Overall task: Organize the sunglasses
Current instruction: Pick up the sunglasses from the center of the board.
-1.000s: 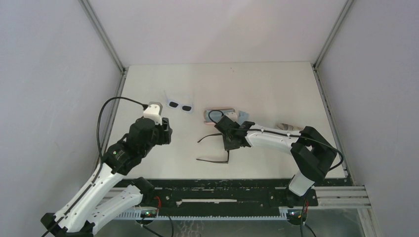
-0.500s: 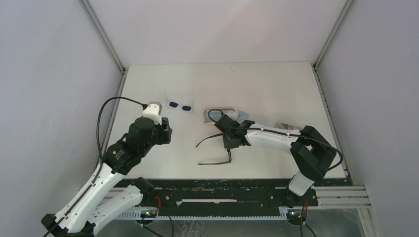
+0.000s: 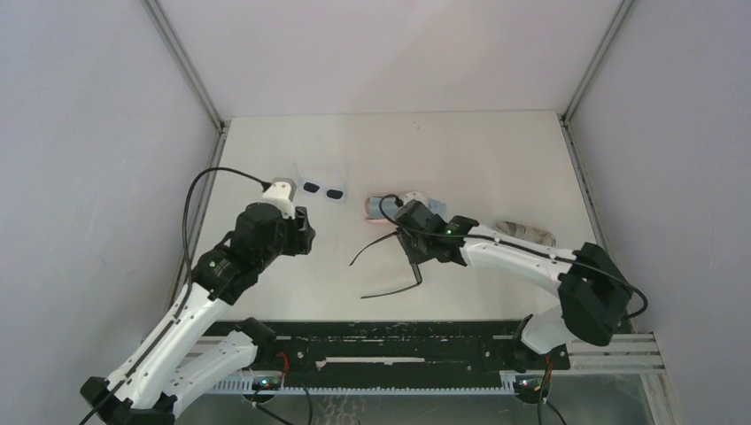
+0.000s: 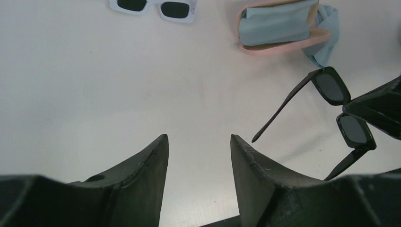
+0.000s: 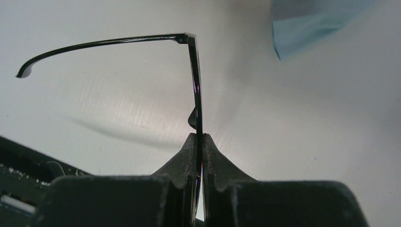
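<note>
Two pairs need tidying. Right gripper [image 5: 199, 146] is pinched tight on the front frame of the black pair [image 4: 331, 87], edge-on, so both arms hang open and free, seemingly just off the table [image 3: 478, 159] near the pink case [image 4: 276, 48], likely its destination. White pair [image 3: 322, 189] lies flat farther back-left. Left gripper [image 4: 198, 146] hovers with jaws apart and empty, probably awaiting its turn.

The black sunglasses [image 4: 331, 86] look like smooth, glossy plastic, the counter [image 4: 94, 71] is matt white, and the light-blue cloth [image 4: 279, 26] is soft fabric.
</note>
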Controlling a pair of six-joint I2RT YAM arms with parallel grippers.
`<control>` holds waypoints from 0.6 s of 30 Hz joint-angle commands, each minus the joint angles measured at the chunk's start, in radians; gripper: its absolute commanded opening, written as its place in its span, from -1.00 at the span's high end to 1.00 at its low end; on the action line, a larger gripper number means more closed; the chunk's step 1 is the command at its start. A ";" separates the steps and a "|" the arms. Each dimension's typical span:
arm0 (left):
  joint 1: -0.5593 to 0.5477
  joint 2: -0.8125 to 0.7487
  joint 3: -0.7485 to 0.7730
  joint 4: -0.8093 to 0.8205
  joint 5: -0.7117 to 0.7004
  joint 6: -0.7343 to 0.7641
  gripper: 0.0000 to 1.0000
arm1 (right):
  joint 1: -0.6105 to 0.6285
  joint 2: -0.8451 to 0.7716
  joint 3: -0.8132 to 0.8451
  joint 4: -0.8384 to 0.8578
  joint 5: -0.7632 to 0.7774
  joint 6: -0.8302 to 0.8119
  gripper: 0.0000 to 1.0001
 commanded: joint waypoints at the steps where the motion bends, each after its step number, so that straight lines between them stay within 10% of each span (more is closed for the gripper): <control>1: 0.005 0.052 0.018 0.058 0.094 -0.001 -0.10 | 0.034 -0.128 -0.044 0.067 -0.010 -0.128 1.00; 18: -0.161 0.156 -0.088 0.253 0.058 -0.179 -0.12 | 0.196 -0.385 -0.111 0.076 0.146 -0.098 1.00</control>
